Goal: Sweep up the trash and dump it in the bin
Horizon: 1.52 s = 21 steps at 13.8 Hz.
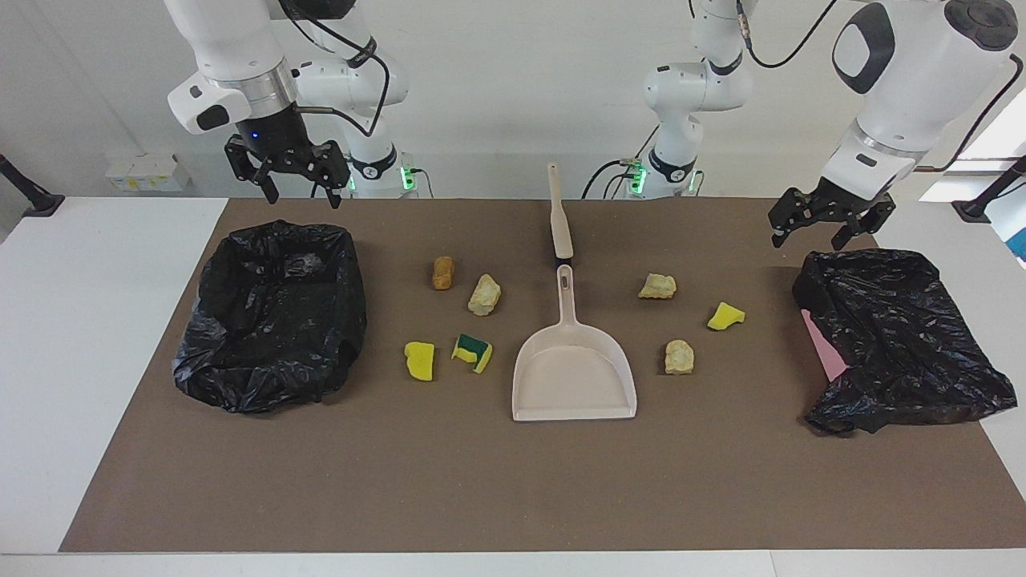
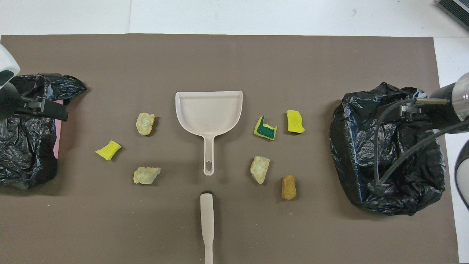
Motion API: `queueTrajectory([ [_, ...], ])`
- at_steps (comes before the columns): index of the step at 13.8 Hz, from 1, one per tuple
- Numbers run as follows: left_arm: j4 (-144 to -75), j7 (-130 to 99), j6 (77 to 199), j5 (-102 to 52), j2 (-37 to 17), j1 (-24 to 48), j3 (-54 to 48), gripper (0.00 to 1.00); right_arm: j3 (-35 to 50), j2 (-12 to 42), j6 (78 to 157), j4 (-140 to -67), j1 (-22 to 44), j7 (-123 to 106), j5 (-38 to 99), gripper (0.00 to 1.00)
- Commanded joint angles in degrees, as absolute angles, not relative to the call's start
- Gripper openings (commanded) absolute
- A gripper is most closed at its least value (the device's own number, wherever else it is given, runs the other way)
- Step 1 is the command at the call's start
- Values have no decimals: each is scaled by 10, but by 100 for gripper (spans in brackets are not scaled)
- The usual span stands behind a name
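Seven trash scraps lie on the brown mat around a beige dustpan (image 1: 573, 377) (image 2: 209, 113). Toward the right arm's end are a brown lump (image 1: 442, 272) (image 2: 288, 187), a beige chunk (image 1: 484, 294), a yellow-green sponge (image 1: 472, 353) (image 2: 265, 128) and a yellow bit (image 1: 419, 360). Toward the left arm's end are two beige chunks (image 1: 657, 286) (image 1: 679, 357) and a yellow bit (image 1: 725, 316) (image 2: 108, 150). My right gripper (image 1: 296, 188) hangs open and empty over the nearer rim of a black-bagged bin (image 1: 216, 272) (image 2: 366, 110). My left gripper (image 1: 813, 232) hangs open and empty above a second black bag (image 1: 906, 344).
A beige brush handle (image 1: 559, 216) (image 2: 207, 220) lies in line with the dustpan's handle, nearer to the robots. The bag at the left arm's end looks crumpled, with a pink surface (image 1: 826, 349) showing beside it. White table surrounds the mat (image 1: 513, 481).
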State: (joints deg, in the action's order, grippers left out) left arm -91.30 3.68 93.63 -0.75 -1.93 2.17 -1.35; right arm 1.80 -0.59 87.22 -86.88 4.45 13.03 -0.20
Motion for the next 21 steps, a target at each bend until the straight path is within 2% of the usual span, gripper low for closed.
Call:
queueTrajectory([
  [1,-922,50,938,-4,-11,19,-15,100,1,-10,869,-873,54,112,4,100],
  [17,-927,49,945,-6,-9,28,-18,100,-1,-10,864,-873,49,114,4,100],
  [21,-950,52,944,-6,1,32,-23,100,-1,-11,865,-875,51,117,3,100],
])
